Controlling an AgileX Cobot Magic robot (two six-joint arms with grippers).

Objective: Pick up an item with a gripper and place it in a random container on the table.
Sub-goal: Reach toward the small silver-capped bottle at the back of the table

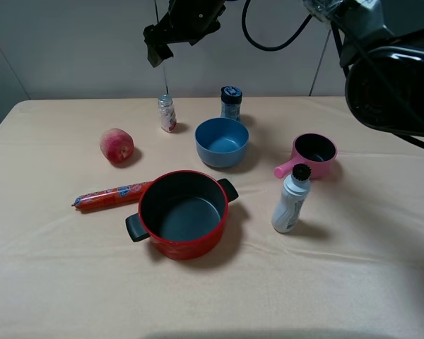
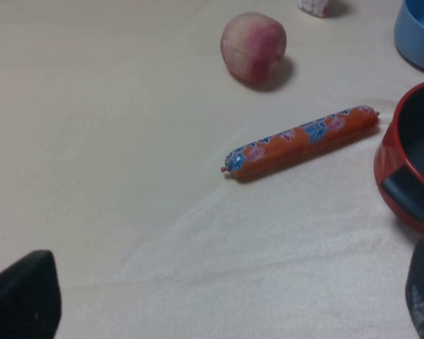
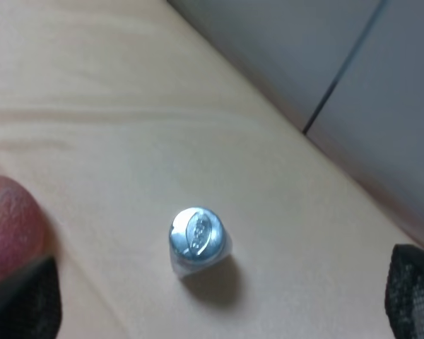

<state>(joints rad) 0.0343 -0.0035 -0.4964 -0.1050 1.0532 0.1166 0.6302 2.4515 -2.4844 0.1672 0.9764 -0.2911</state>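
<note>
The small clear bottle (image 1: 167,113) with a silvery cap stands upright at the back of the beige table (image 1: 63,268), right of the peach. My right gripper (image 1: 157,44) reaches across and hangs high above the bottle, open and empty. In the right wrist view the bottle's cap (image 3: 196,234) shows from above, between the spread fingertips (image 3: 21,300). The pink saucepan (image 1: 315,151) sits at the right, dark inside and empty. My left gripper (image 2: 222,300) is open and empty, high over bare cloth; it does not show in the exterior view.
A peach (image 1: 116,145) and a wrapped sausage (image 1: 112,195) lie at the left. A red two-handled pot (image 1: 181,214) stands in the middle, a blue bowl (image 1: 221,142) and a dark jar (image 1: 231,102) behind it. A white bottle (image 1: 291,200) stands beside the saucepan.
</note>
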